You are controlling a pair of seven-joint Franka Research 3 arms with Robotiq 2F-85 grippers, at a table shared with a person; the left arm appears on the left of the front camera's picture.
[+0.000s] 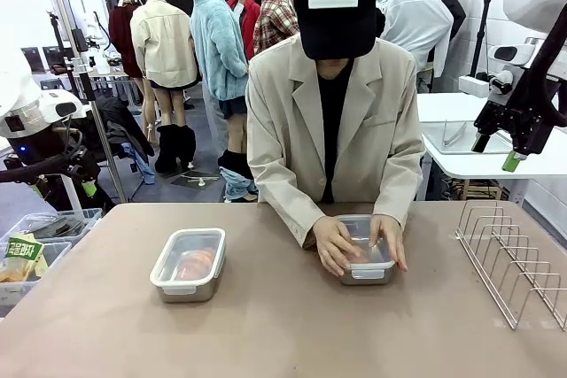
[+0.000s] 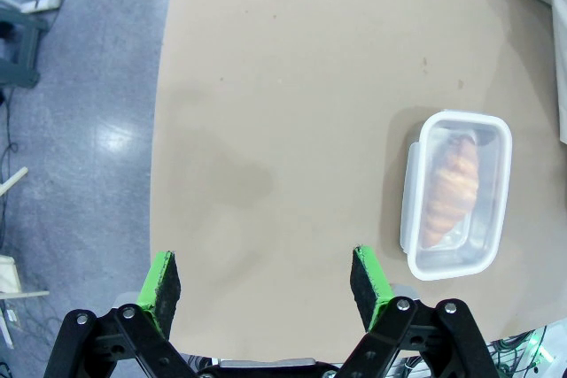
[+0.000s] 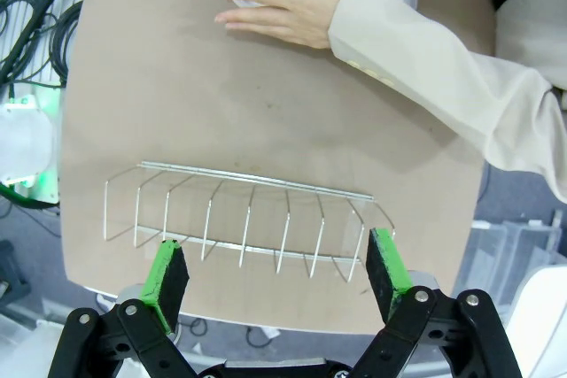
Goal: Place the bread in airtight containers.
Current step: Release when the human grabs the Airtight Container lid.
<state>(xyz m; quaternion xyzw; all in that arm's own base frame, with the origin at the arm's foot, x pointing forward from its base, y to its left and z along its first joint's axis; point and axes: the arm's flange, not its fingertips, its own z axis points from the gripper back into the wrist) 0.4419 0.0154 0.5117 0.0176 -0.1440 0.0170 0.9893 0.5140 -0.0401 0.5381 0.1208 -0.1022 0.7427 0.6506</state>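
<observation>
Left wrist view: left pincer (image 2: 266, 285) spread, empty; lidded container (image 2: 456, 194) with bread (image 2: 452, 188) ahead, off to one side. Right pincer (image 3: 279, 276) spread above rack (image 3: 248, 219); beyond, hands (image 1: 359, 243) press second container's lid (image 1: 368, 250). Step: sealing. Next: likely confirm clips.

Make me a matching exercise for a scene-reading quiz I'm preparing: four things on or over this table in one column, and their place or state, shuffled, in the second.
Things:
1. container with lid on the robot's left
2. container at the table's middle
3. wire rack
4. left end effector

Places or states:
A. stands near the table's right edge
B. open, holding nothing, over bare table
C. closed, one bread roll inside, untouched
D. under both of the person's hands

Pairs: 1-C, 2-D, 3-A, 4-B
</observation>
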